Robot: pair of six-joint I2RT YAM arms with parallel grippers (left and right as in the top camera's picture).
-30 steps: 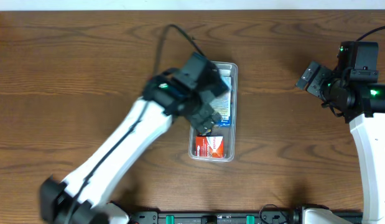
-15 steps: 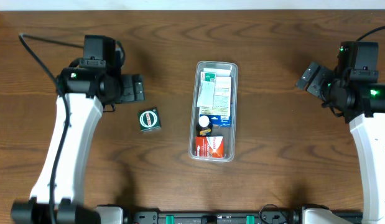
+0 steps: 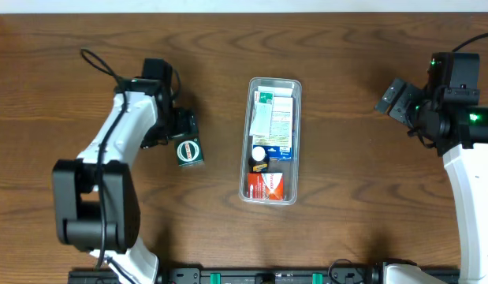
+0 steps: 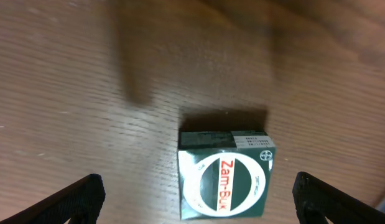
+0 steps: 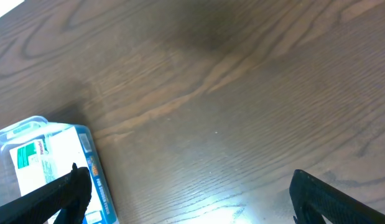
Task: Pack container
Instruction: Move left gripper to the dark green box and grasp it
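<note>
The clear plastic container [image 3: 297, 95] lies lengthwise at the table's middle, holding several small boxes, a red one at its near end. Its corner shows in the right wrist view [image 5: 30, 127]. A small dark green Zam-Buk box [image 3: 189, 151] lies on the table left of the container. It also shows in the left wrist view [image 4: 224, 180]. My left gripper [image 3: 183, 126] is open just above and behind the box, its fingers [image 4: 192, 198] wide on either side. My right gripper [image 3: 393, 99] is open and empty, far right of the container, over bare table [image 5: 192, 199].
The table is dark brown wood. A black cable [image 3: 102, 63] loops from the left arm at the back left. The right arm's base stands at the front edge, right of the middle.
My left arm has swung from over the container out to the left, then come in over the green box. The box now lies on the table. The right arm has not moved.
</note>
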